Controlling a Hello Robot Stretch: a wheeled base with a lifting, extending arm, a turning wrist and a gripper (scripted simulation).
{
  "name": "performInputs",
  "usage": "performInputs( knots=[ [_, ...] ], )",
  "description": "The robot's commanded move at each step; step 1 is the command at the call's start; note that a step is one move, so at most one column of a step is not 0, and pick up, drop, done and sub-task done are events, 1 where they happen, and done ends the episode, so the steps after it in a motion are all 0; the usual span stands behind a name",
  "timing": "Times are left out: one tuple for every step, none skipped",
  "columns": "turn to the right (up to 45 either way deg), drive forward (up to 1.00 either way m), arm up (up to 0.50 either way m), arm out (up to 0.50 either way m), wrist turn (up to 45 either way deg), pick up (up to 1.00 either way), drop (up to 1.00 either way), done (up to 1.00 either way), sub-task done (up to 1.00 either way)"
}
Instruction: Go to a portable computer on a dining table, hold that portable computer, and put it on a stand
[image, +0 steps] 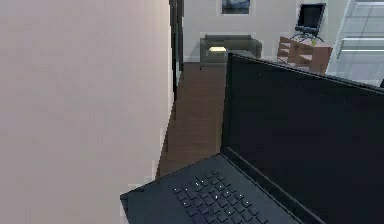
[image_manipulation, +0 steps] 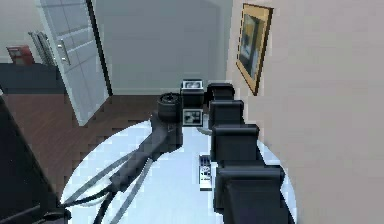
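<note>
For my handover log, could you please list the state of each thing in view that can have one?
Laptop: lid open, screen dark.
TV: screen dark.
Door: open.
Tool: fingers point toward the laptop; cannot tell whether it holds anything.

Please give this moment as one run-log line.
laptop open, close in forward view | gripper at round table | hold: cannot tell
</note>
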Motion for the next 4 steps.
performInputs(
  knots=[
    [0.0,0.0,0.0,-0.18,0.0,0.0,0.0,0.0,0.0],
    [0.0,1.0,0.0,0.0,0.0,0.0,0.0,0.0,0.0],
    [0.0,1.0,0.0,0.0,0.0,0.0,0.0,0.0,0.0],
    [-3.0,0.0,0.0,0.0,0.0,0.0,0.0,0.0,0.0]
  ],
)
